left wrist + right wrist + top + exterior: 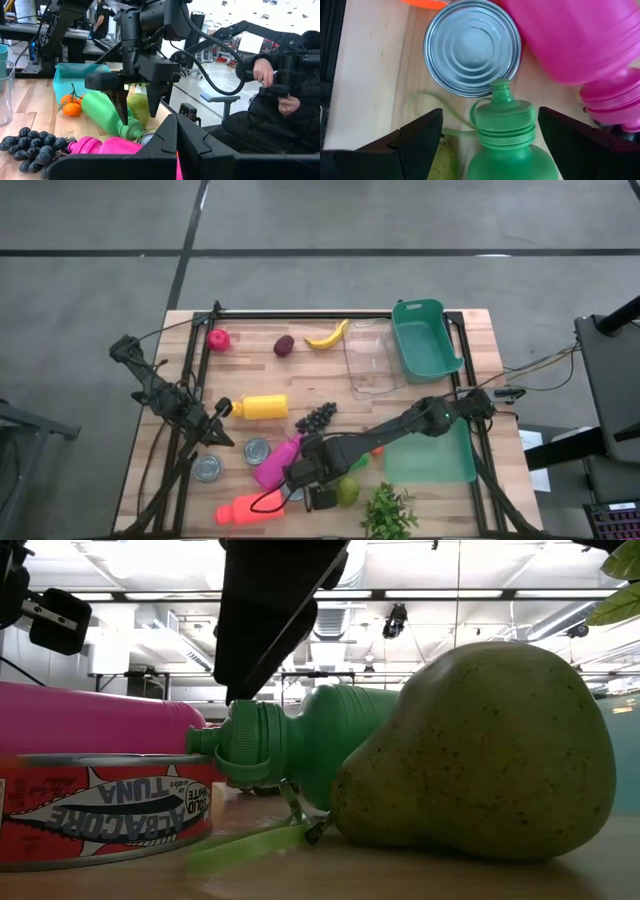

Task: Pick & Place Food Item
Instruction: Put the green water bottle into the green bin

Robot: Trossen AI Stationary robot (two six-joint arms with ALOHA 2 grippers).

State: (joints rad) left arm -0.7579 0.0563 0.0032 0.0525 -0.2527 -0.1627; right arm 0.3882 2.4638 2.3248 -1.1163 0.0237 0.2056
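**Right gripper poised over the green bottle's cap**

The green bottle [507, 135] lies on its side near the table's [240, 330] front edge, between the pink bottle [580, 40] and the pear [480, 755], cap toward a tuna can [472, 47]. It looks rigid, light, smooth and liable to roll; the ribbed cap or neck seems the surest hold. The right gripper [490, 135] straddles that cap, fingers [415, 137] spread wide, touching nothing. The left gripper [222, 408], closed and empty, waits by the yellow bottle [262, 406].

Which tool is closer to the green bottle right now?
Right. The right tool hangs open directly over the green bottle, its fingers straddling the cap. The left tool, shut, sits off across the table near the yellow bottle.
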